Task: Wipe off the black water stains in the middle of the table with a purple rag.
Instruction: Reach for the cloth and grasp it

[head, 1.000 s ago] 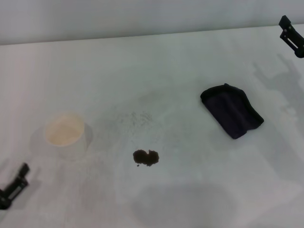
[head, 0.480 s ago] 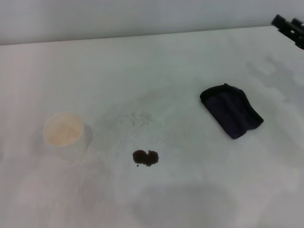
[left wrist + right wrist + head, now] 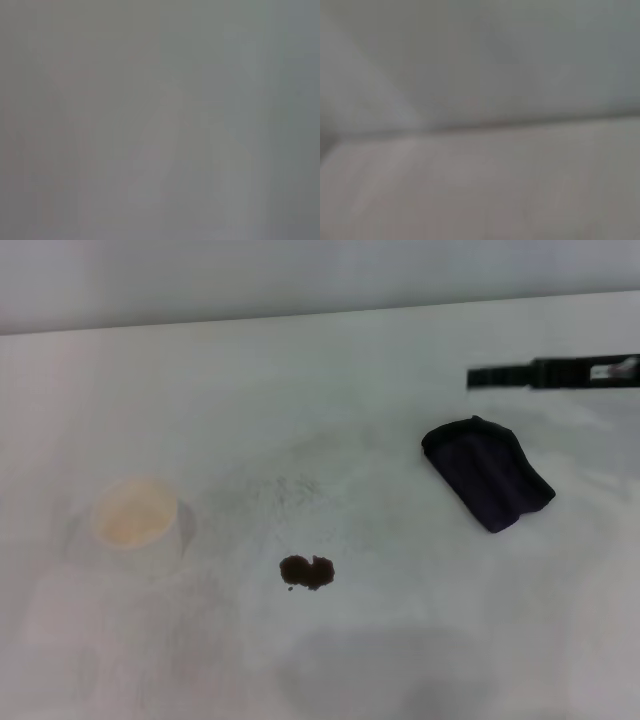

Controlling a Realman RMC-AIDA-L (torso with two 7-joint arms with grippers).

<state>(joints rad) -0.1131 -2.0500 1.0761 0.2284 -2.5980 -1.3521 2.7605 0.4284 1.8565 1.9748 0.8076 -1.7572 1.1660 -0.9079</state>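
One claw, the right claw [image 3: 480,377], has swung in from the far corner to hover beyond the purple rag [image 3: 488,472]; opening unclear; black water stains [image 3: 307,571] untouched mid-desk [image 3: 300,390]

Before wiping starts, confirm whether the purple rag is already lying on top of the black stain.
No: in the head view the purple rag lies apart from the black water stains, with bare table between them.

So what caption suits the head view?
Right gripper reaches above the purple rag; the black water stains sit unwiped.
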